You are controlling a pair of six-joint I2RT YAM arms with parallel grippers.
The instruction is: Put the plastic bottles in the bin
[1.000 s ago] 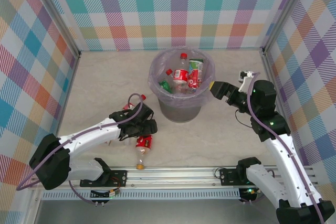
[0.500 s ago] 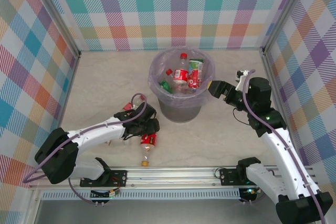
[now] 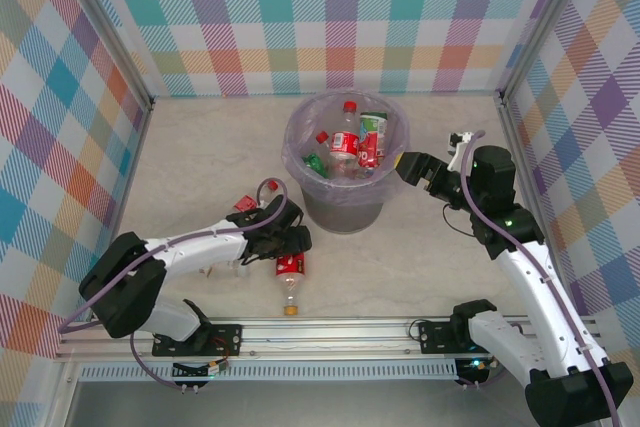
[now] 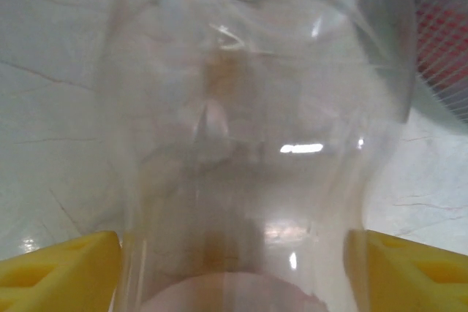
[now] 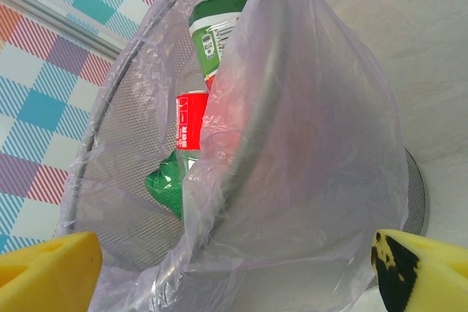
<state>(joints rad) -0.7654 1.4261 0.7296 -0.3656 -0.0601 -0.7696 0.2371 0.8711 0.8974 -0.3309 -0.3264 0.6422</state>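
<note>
A clear plastic bottle (image 3: 290,272) with a red label lies on the table in front of the bin (image 3: 300,142), its cap toward the near rail. My left gripper (image 3: 293,245) is shut on its upper body. In the left wrist view the bottle (image 4: 241,107) spans the gap between the yellow fingers (image 4: 58,272) of the left gripper (image 4: 234,268). Several bottles (image 3: 345,142) sit inside the bin. My right gripper (image 3: 405,164) hangs open at the bin's right rim; the right gripper (image 5: 238,268) faces the lavender bag (image 5: 307,144), with a red-labelled bottle (image 5: 191,122) behind it.
Another red-topped bottle (image 3: 243,205) pokes out from behind my left forearm. Checked walls close the table on three sides. A metal rail (image 3: 340,332) runs along the near edge. Bare table lies left of the bin and right of its base.
My left gripper has slid right toward the bin's base, and the bottle has moved and straightened with it. The right gripper has edged slightly left toward the rim.
</note>
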